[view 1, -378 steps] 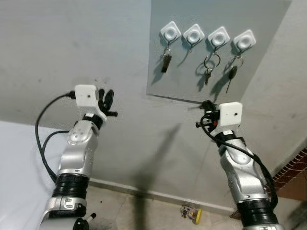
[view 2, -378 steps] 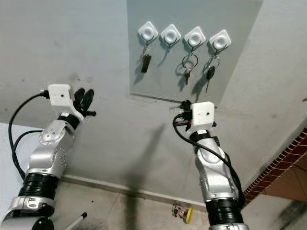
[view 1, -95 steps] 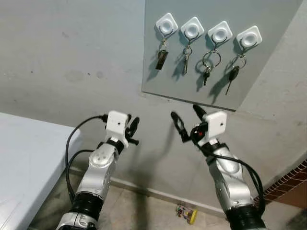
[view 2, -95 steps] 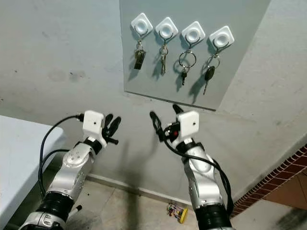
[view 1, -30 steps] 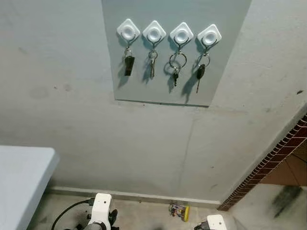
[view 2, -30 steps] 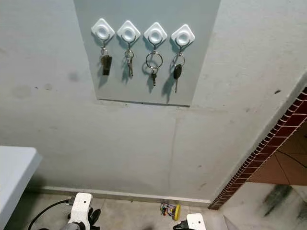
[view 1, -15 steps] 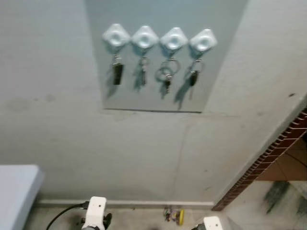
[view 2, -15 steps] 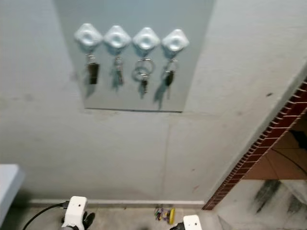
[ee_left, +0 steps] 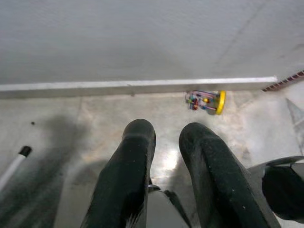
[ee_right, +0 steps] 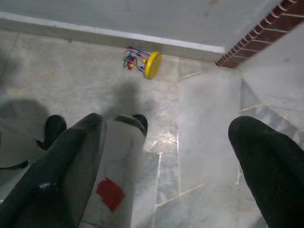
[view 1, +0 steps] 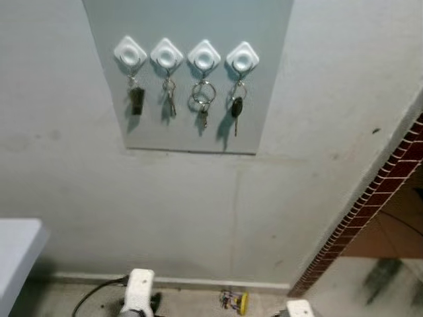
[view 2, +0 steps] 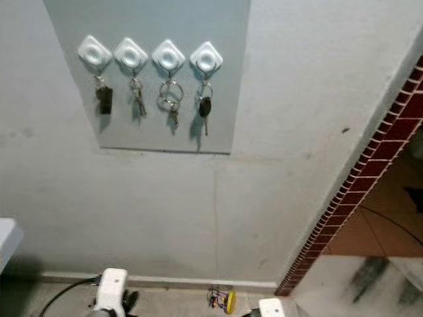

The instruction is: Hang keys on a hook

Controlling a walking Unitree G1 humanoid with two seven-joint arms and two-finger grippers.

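Four white diamond-shaped hooks [view 1: 186,55] are sitting in a row on a grey panel [view 1: 264,79] fixed to the wall [view 1: 330,99], and each one is carrying something; a dark fob [view 1: 136,100] is hanging from the leftmost hook, a small bunch of keys [view 1: 170,97] from the second, a large key ring with keys [view 1: 202,99] from the third, and a black-headed key [view 1: 236,111] from the rightmost. Both arms are hanging low, well below the panel; the white wrist housing of the left arm [view 1: 139,290] is showing at the bottom edge of the head views with a black cable [view 1: 99,290] trailing from it, and the right arm's housing [view 1: 299,309] is just peeking in further right. In its wrist view the left gripper [ee_left: 164,152] is pointing down at the stone floor [ee_left: 71,123], its two black fingers [ee_left: 128,175] lying close together with only a narrow gap and nothing between them. The right gripper [ee_right: 171,156] is spreading its fingers [ee_right: 66,166] wide apart over the floor tiles, holding nothing. A small yellow-wheeled toy with coloured wires [ee_right: 142,61] is lying on the floor beside the white skirting board [ee_right: 71,29]; a brick edge [view 1: 370,218] is running diagonally at the right, and a white tabletop corner [view 1: 16,254] is jutting in at the left.
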